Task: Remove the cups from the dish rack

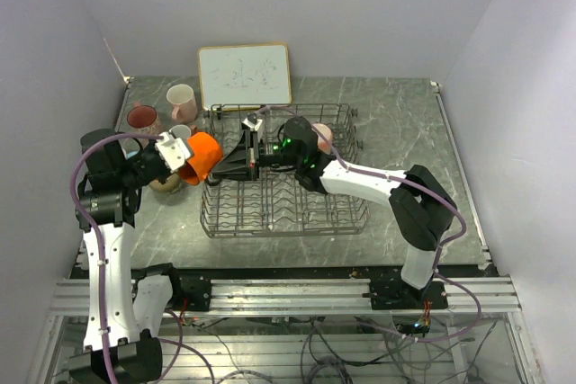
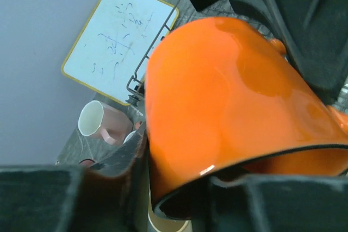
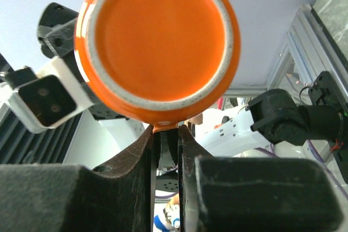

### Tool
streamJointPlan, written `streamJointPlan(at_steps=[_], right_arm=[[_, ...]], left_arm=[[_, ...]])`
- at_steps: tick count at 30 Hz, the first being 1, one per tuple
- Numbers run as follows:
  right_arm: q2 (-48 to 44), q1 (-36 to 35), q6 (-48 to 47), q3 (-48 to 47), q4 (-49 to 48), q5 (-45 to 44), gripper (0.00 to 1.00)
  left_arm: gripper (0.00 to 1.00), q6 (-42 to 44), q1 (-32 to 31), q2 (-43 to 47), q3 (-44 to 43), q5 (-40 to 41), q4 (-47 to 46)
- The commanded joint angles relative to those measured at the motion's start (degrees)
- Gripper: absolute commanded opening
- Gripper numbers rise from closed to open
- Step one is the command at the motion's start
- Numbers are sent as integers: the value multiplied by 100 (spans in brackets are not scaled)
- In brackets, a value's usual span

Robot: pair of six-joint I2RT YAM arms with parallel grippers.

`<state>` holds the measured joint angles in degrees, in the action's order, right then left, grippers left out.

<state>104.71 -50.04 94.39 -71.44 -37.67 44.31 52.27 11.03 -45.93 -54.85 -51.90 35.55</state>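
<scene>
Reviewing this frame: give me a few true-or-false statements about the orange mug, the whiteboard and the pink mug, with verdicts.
1. The orange mug is off the table, at the left edge of the dish rack. True.
2. The right gripper has its fingers shut on the mug's handle. True.
3. The whiteboard lies flat inside the rack. False: it stands upright behind the rack.
4. The pale pink mug lies on its side. False: it stands upright, opening up, left of the whiteboard.
</scene>
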Motion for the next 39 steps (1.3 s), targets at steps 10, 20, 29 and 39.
streamJointPlan(at_steps=[10,20,29,39], right_arm=[[-337,317,-1139,277,766,-161,61],[-1296,1227,-3808,-15,4310,-1591,73],[-1728,1725,-4914,-8,5804,-2946,75],[-1757,1864,-5484,5,6451,-4071,75]], left_arm=[[7,-679,-26,-376,-398,1843,325],[7,404,711,-1354,-1028,4975,1953],[7,1084,2691,-2054,-979,4552,1686],[7,447,2816,-2733,67,4468,157]])
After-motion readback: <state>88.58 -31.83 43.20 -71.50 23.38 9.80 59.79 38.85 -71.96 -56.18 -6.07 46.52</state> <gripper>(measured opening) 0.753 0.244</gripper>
